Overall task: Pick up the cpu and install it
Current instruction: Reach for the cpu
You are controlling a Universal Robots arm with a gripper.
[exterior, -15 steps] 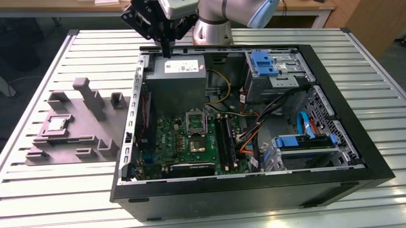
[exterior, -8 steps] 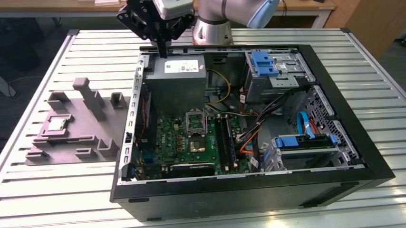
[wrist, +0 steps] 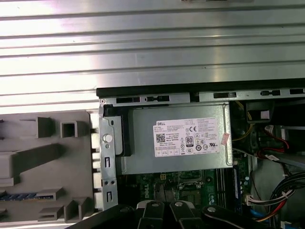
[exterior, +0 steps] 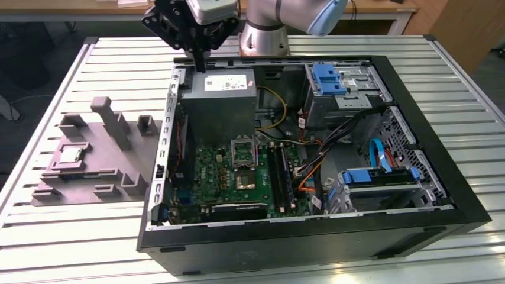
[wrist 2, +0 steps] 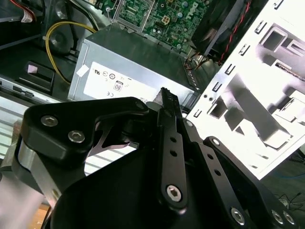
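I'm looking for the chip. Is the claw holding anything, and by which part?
Nothing. The gripper is shut and empty near the power supply; the cpu lies in the grey tray.

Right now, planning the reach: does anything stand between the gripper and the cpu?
Nothing visibly blocks it. The gripper hangs above the power supply; the cpu lies uncovered in the grey tray toward the exterior view's left. The tray's tall post stands near that path, seemingly lower than the gripper.
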